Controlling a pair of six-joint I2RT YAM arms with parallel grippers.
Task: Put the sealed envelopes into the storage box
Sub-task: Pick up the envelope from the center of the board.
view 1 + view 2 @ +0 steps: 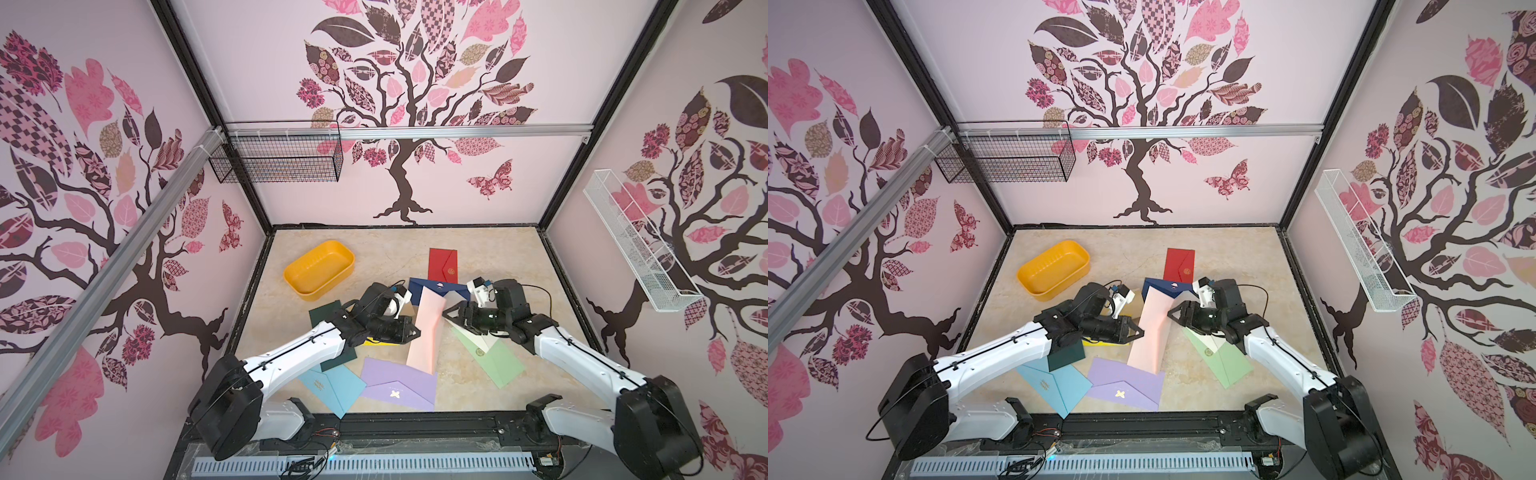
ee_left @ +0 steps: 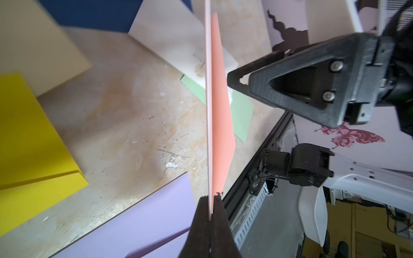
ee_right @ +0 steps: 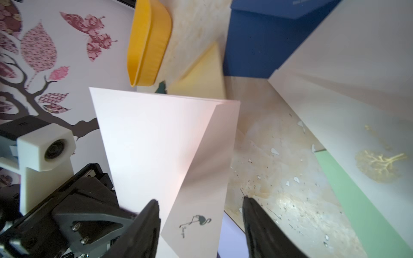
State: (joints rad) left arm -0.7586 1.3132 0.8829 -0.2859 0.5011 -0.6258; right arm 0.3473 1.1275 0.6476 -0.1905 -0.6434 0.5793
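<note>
Fingers (image 2: 201, 227) of left gripper (image 2: 211, 197) pressed together on thin edge of pink envelope (image 1: 427, 328); fingers (image 3: 149, 223) of right gripper (image 3: 201, 203) spread, straddling same envelope's flap side, contact unclear. Beige marbled tabletop (image 1: 374, 253), scuffed and flecked in wrist views, black frame (image 1: 557, 270) round it. Pale walls (image 1: 540, 166) with tree-and-leaf decals; black wire basket (image 1: 278, 160) on back rail, white mesh tray (image 1: 636, 245) on right wall. Pink envelope up on edge mid-table between both grippers, near end above lilac envelope (image 1: 399, 384); matte, pointed flap, small dark flamingo emblem (image 3: 196, 221). Flat around it: red envelope (image 1: 442, 264), navy envelope (image 1: 432, 287), dark green envelope (image 1: 328, 313), yellow envelope (image 2: 29, 134), cream envelope (image 3: 201, 76), light blue envelope (image 1: 332, 384), light green envelope (image 1: 492, 359), white envelope (image 3: 346, 100) with gold tree mark. At far left of table, storage box (image 1: 332, 282): yellow-orange, rounded corners, ribbed floor, well apart from pink envelope.
</note>
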